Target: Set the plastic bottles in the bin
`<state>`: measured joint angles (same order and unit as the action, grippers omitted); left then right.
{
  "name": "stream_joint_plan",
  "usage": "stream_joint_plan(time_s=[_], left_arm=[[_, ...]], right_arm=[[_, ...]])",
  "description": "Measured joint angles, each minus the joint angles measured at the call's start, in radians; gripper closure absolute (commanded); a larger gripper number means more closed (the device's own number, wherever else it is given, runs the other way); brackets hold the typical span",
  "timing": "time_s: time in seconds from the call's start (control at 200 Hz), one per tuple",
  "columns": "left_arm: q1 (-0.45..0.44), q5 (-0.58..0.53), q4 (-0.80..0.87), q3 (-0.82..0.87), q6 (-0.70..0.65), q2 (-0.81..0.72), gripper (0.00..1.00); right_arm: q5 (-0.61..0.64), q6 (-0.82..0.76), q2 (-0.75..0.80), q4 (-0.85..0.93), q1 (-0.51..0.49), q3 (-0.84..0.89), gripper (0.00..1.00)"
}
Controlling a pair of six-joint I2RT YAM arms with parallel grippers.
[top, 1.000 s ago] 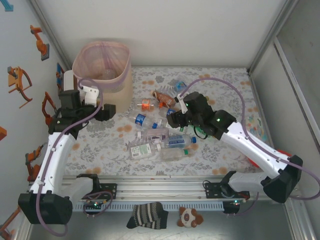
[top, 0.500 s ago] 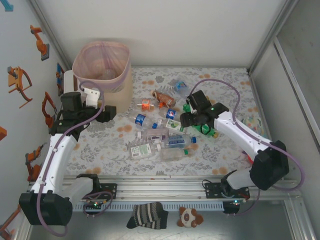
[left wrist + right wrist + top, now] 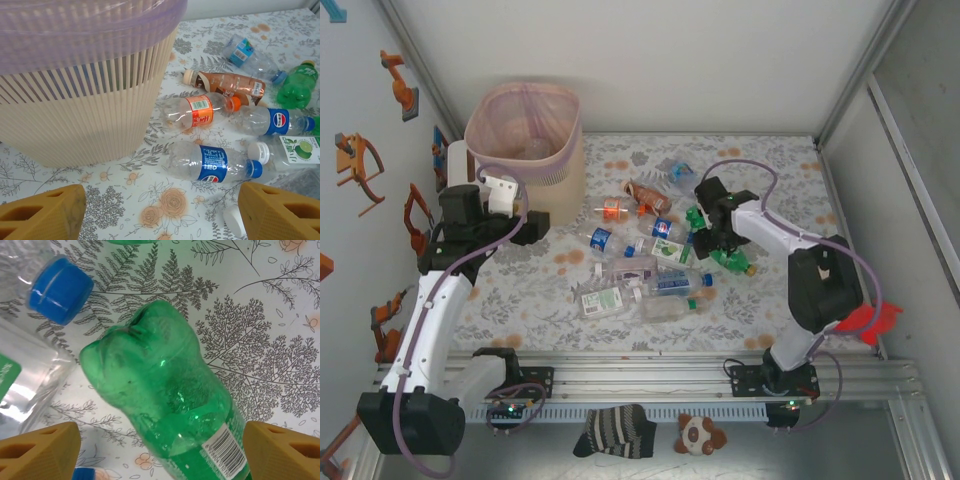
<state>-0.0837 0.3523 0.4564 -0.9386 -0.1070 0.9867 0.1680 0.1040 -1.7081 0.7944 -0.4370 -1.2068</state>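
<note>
Green bottle (image 3: 165, 390) lies on the flowered cloth (image 3: 520, 290), between the spread, released fingers of the right gripper (image 3: 160, 450). Left gripper (image 3: 160, 210) gapes empty beside the bin (image 3: 568, 168), upper left; other bottles (image 3: 640, 270) lie scattered mid-frame.

We are counting one bin (image 3: 565, 178) and roughly a dozen plastic bottles (image 3: 610, 300) lying on the desk (image 3: 520, 290); they are overlapping too much for an exact figure. Among them we are seeing two green bottles (image 3: 730, 260), several blue-labelled bottles (image 3: 212, 162), one brown bottle (image 3: 227, 85) and one orange-labelled bottle (image 3: 195, 111). Below the desk's near edge we are finding one striped sock (image 3: 615, 430) and one soft toy (image 3: 698, 434).
</note>
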Motion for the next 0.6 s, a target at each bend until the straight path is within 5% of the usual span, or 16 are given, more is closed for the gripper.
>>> stream_joint_plan(time_s=[0.596], left_arm=[[0.0, -0.019, 0.0, 0.0, -0.003, 0.0, 0.2]], right_arm=[[-0.005, -0.081, -0.147, 0.001, 0.085, -0.048, 0.28]])
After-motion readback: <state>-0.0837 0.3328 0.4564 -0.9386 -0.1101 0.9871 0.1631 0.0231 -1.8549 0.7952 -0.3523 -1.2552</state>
